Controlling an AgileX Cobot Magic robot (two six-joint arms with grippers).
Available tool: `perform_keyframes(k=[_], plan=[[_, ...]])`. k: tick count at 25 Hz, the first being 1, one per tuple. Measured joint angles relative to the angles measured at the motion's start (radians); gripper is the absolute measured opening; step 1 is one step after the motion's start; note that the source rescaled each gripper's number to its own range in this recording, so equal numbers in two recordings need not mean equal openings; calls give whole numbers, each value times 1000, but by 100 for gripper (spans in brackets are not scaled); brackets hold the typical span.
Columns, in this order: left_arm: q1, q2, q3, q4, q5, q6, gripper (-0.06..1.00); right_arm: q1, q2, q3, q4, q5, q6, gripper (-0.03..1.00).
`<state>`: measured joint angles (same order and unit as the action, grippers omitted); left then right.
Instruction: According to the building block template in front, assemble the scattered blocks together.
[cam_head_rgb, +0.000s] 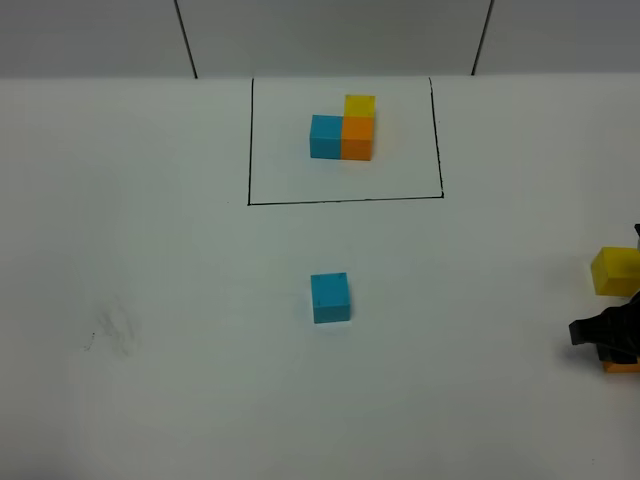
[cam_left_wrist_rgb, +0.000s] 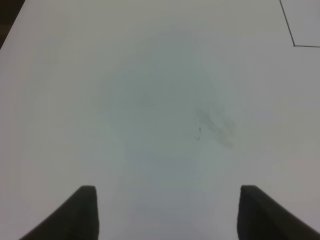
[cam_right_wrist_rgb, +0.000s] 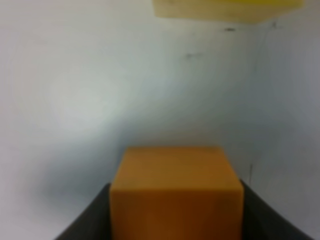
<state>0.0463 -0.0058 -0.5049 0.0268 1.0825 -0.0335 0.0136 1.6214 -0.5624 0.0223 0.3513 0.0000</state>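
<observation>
The building block template (cam_head_rgb: 343, 130) sits inside a thin black drawn frame (cam_head_rgb: 345, 200) at the far middle of the table: blue cube left, orange right, yellow behind the orange. A loose blue cube (cam_head_rgb: 330, 297) lies at the table's centre. At the right edge a loose yellow cube (cam_head_rgb: 615, 270) rests just beyond my right gripper (cam_head_rgb: 605, 335). In the right wrist view the right gripper (cam_right_wrist_rgb: 175, 186) is shut on the orange cube (cam_right_wrist_rgb: 176, 170), dark fingers (cam_right_wrist_rgb: 90, 220) against both its sides, with the yellow cube (cam_right_wrist_rgb: 225, 9) ahead. My left gripper (cam_left_wrist_rgb: 167, 215) is open over bare table.
The white table (cam_head_rgb: 150, 250) has a faint grey smudge (cam_head_rgb: 110, 330) at the left, which the left wrist view also shows as a smudge (cam_left_wrist_rgb: 215, 122). A corner of the black frame (cam_left_wrist_rgb: 294, 45) shows in the left wrist view. Dark seams cross the back wall (cam_head_rgb: 185, 40).
</observation>
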Motion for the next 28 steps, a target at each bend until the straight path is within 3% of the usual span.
perform_keyframes(k=[6, 13, 16, 23, 28], plan=[[0, 0, 0, 1, 0, 0, 34, 57, -99, 0, -3, 96, -8, 22], [0, 0, 0, 1, 0, 0, 34, 281, -166, -103, -2, 232, -112, 22], [0, 0, 0, 1, 0, 0, 34, 355, -118, -217, -2, 252, -218, 22], [0, 0, 0, 1, 0, 0, 34, 445, 128, -473, -16, 419, -499, 22], [0, 0, 0, 1, 0, 0, 34, 511, 249, -598, -33, 431, -643, 22]])
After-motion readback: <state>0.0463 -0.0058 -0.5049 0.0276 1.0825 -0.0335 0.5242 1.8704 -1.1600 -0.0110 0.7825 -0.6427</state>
